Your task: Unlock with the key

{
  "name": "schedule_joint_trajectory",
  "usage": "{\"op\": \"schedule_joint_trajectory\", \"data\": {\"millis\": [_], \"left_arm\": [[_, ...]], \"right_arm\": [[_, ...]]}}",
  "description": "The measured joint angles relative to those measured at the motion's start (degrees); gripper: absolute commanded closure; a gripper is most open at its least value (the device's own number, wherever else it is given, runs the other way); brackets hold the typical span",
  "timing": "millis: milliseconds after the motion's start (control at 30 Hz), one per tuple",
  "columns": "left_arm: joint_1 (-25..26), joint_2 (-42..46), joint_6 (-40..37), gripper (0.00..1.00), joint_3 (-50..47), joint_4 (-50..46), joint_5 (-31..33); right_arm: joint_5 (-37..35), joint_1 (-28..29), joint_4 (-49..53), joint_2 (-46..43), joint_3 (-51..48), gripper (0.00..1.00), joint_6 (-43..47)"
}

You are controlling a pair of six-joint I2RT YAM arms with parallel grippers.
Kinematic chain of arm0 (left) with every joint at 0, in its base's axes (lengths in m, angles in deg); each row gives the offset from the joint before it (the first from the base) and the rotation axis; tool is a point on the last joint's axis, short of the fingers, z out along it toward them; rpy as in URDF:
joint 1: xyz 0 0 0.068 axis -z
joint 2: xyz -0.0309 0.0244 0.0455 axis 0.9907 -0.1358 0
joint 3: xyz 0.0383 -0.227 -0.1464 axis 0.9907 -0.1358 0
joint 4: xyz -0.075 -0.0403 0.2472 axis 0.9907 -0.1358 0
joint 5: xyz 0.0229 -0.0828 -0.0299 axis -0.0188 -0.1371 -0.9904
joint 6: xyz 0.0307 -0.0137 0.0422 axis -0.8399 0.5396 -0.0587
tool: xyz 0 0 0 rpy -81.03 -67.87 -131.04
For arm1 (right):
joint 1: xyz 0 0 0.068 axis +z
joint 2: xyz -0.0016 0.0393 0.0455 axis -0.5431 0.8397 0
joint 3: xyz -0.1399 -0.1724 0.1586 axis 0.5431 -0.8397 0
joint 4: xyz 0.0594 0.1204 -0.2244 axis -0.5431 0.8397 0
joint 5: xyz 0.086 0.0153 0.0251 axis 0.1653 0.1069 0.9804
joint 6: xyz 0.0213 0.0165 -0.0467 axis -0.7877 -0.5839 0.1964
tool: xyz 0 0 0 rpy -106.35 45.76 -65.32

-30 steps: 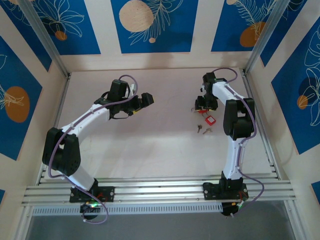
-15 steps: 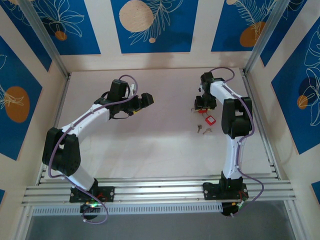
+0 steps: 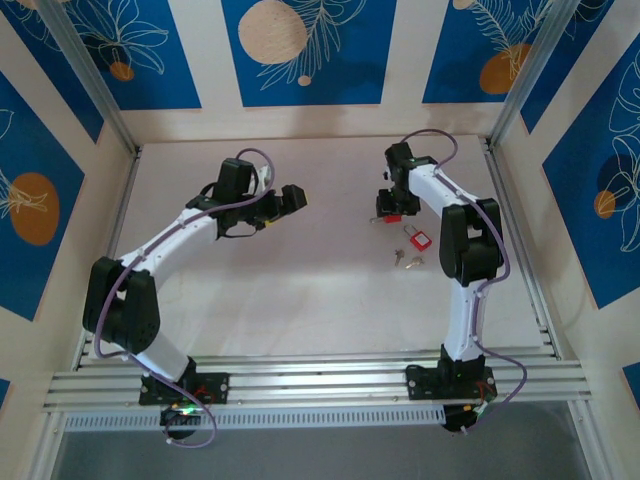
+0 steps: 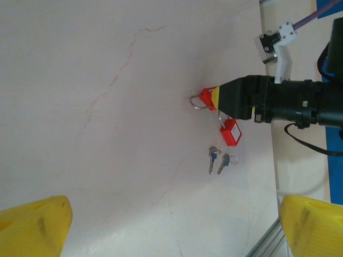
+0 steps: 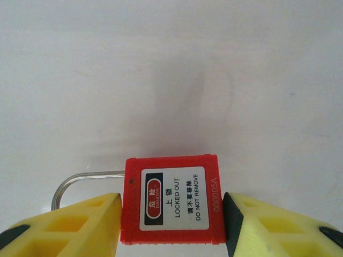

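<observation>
Closest to the arm bases, two keys lie near the red lockout padlock, with a second red padlock between them. The right gripper clamps the lockout padlock's body from both sides. The left gripper hangs wide open and empty, well to the padlock's left. Best to hold the lock steady with its keyhole exposed while the free gripper fetches a key.
</observation>
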Motion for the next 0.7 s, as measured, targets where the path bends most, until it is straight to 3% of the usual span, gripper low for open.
{"op": "schedule_joint_trajectory", "data": {"millis": [333, 700], "left_arm": [[-5.7, 0.1, -0.6, 0.01, 0.0, 0.0, 1.5], [-6.3, -0.2, -1.2, 0.01, 0.0, 0.0, 1.5]], "right_arm": [[0.2, 12.4, -2.3, -2.9, -5.5, 0.5, -5.1], [-1.7, 28.4, -5.8, -5.5, -13.3, 0.49, -13.9]]}}
